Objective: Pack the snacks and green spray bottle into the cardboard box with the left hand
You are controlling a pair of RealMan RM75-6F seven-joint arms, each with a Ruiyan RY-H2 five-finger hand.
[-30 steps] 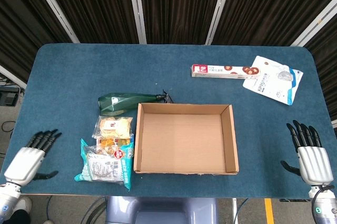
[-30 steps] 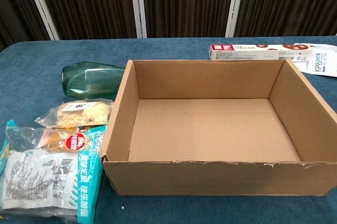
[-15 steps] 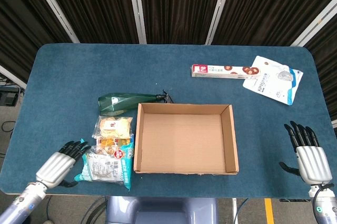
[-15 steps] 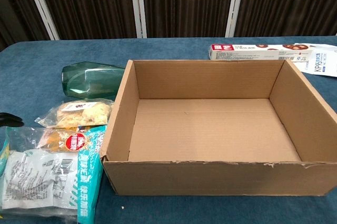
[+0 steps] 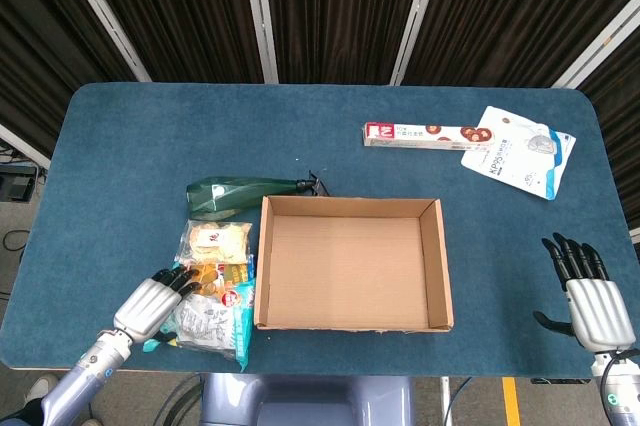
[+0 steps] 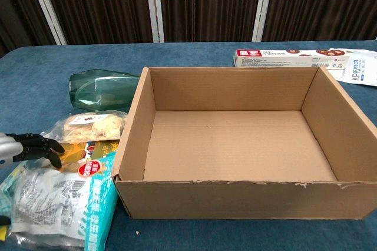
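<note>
The empty cardboard box point(image 5: 350, 206) point(image 6: 235, 201) stands mid-table. Left of it lie the green spray bottle point(image 5: 235, 196) point(image 6: 100, 91), a clear cookie pack point(image 5: 215, 242) point(image 6: 88, 124), a small orange pack point(image 5: 212, 274) point(image 6: 76, 154) and a large teal-edged snack bag point(image 5: 212, 321) point(image 6: 59, 204). My left hand point(image 5: 155, 303) point(image 6: 26, 147) lies on the bag's left part, its fingers point(image 6: 44, 144) stretched toward the orange pack. The bag is rumpled under it; no closed grip shows. My right hand point(image 5: 590, 301) hovers open above the table at the right edge.
A long red-and-white carton point(image 5: 425, 134) point(image 6: 283, 58) and a white pouch point(image 5: 520, 151) point(image 6: 359, 68) lie at the far right. Blue cloth covers the table point(image 5: 150, 136); its front edge runs just below the bag and my left hand.
My left hand moved right from the table's left edge onto the large snack bag. The bag has crumpled and shifted a little toward the box. The right hand barely moved.
</note>
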